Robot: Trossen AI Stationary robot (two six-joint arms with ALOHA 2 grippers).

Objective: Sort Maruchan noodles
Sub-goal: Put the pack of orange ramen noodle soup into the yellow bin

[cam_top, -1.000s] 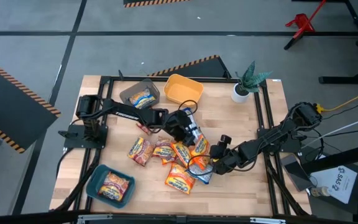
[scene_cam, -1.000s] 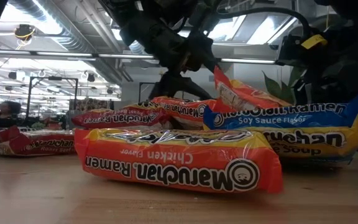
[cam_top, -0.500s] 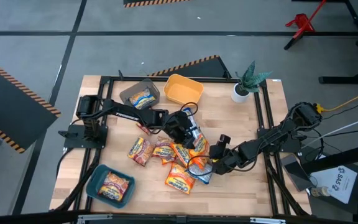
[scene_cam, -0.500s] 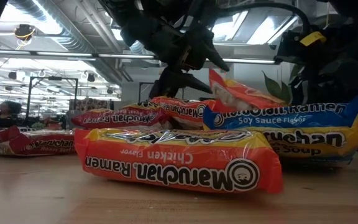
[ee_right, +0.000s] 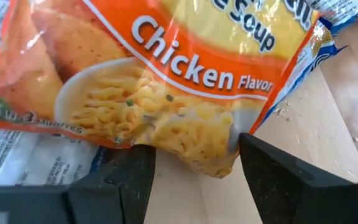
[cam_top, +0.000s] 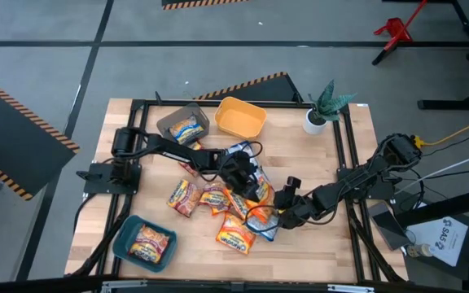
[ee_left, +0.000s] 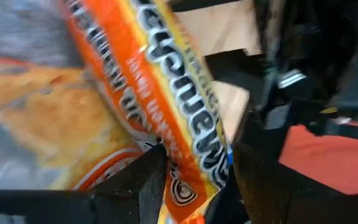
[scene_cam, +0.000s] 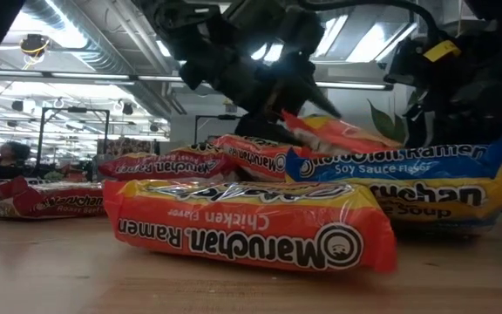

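The left gripper (cam_top: 248, 181) has lowered its orange chicken packet (ee_left: 166, 106) onto the central pile on the surface. The right gripper (ee_right: 194, 165) is open at another chicken packet (ee_right: 166, 68). Lift them separately.

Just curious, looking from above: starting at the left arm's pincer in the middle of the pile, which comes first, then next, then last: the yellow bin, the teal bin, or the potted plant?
From the left pincer, in the high view:
1. Yellow bin, at the table's far edge.
2. Potted plant, far right corner.
3. Teal bin, near left corner.
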